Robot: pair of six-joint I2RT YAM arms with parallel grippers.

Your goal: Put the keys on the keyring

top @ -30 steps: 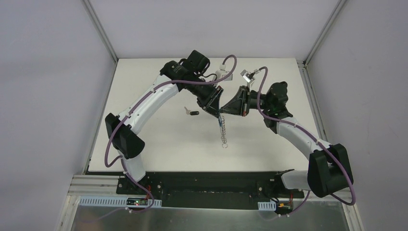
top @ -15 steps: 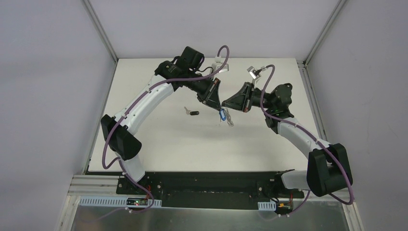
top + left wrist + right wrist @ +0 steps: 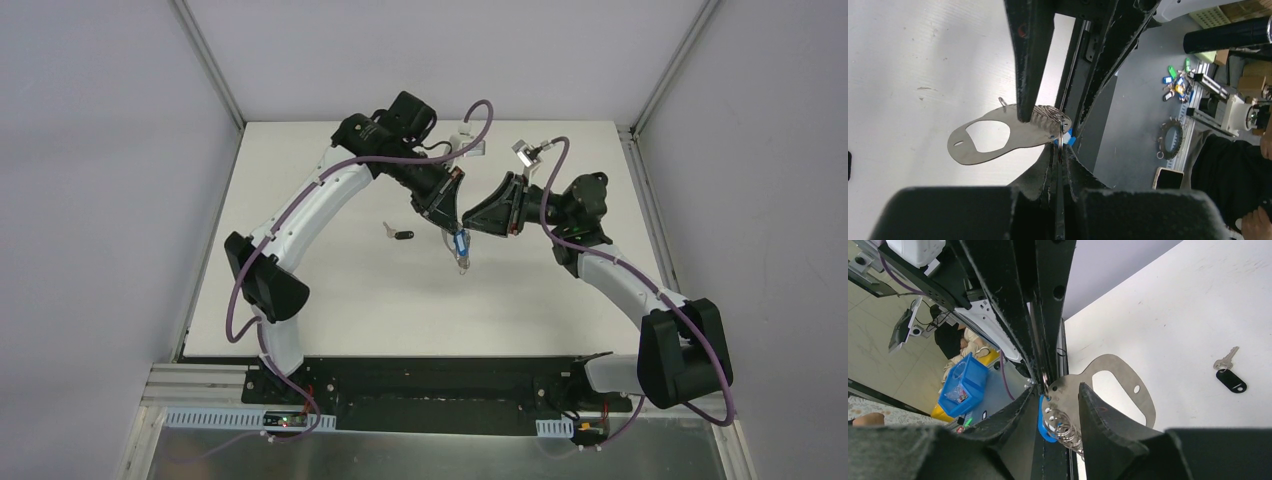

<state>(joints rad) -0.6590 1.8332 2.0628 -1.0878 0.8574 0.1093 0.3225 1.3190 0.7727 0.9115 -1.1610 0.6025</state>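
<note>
A white table is filling the floor of a booth, grey walls are closing it in on the left, far and right sides, and slanted metal posts are rising from its far corners. Left of the keyring, and well apart from it, the black-headed key is lying flat on the bare surface, its blade pointing away from the keyring. The left gripper is hanging just up and left of the keyring, its fingers pressed together and pinching a thin metal ring at the keyring's clip end. The keyring is hanging between the two grippers near the table's middle, with the blue tag sitting right beside the pinched ring. Just right of the keyring, the right gripper is holding its fingers apart, one on each side of the clip end and one tip touching the flat plate; whether they are clamping it cannot be told. Nearer than the keyring and out to both side edges, open white surface is showing, while both arms are crowding the space behind it
</note>
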